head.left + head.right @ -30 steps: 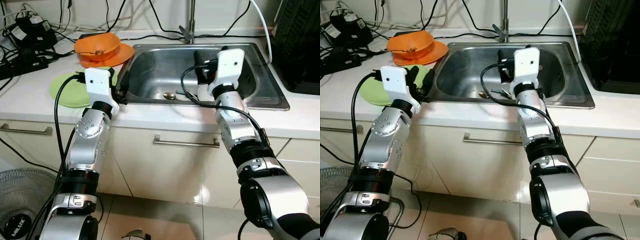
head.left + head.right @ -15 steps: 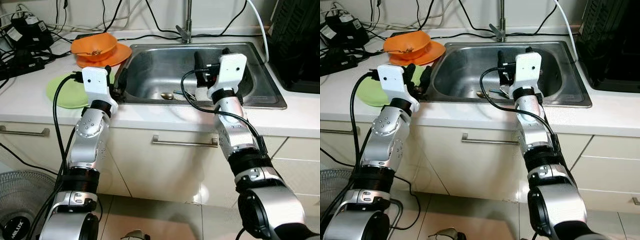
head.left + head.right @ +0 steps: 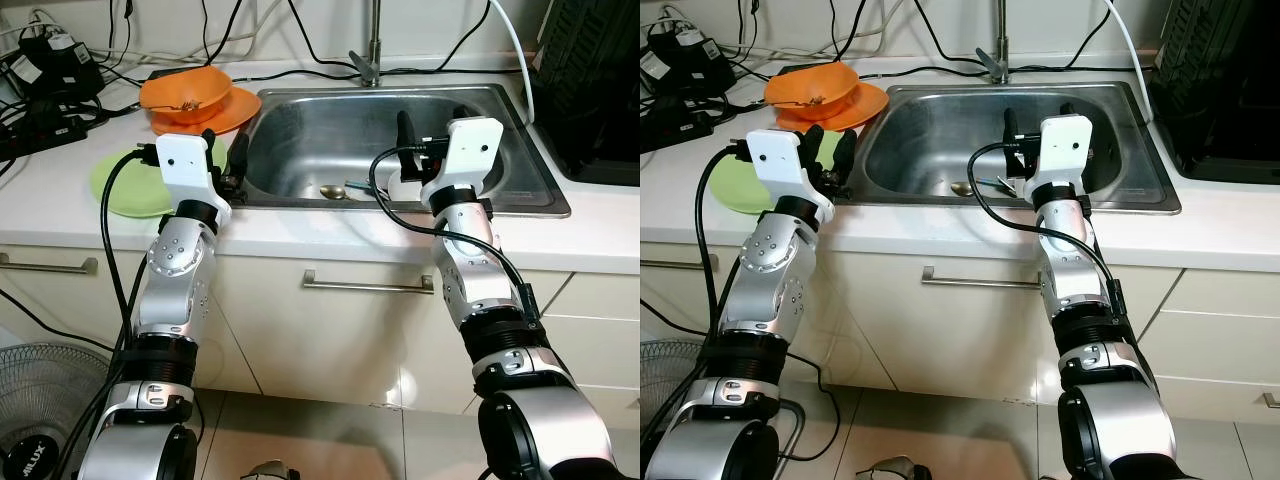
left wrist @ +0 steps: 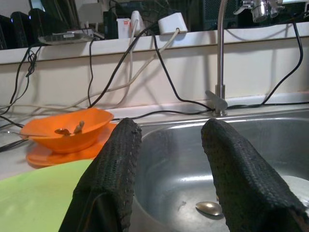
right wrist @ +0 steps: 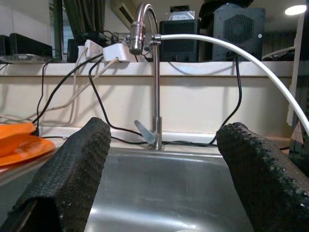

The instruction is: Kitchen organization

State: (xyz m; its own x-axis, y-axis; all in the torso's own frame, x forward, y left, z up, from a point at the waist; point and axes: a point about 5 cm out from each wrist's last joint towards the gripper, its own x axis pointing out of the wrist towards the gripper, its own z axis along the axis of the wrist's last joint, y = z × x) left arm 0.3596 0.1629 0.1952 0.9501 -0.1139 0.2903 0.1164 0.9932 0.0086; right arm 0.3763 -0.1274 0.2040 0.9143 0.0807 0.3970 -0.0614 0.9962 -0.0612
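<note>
A steel sink is set in the white counter, with a spoon and a white dish on its bottom. My left gripper is open over the sink's front left corner, pointing across the basin, with nothing between its fingers. My right gripper hovers open above the front right of the basin, over the white dish, facing the faucet. An orange bowl with cutlery sits on an orange plate. A green plate lies left of the sink.
Power strips and cables crowd the back left of the counter. A black rack stands right of the sink. A hose runs from the faucet. Below are cabinet fronts with a handle, and a floor fan.
The whole view has shifted a little as the camera moved. My right gripper has drifted slightly to the right over the basin. Both grippers remain open and hold nothing.
</note>
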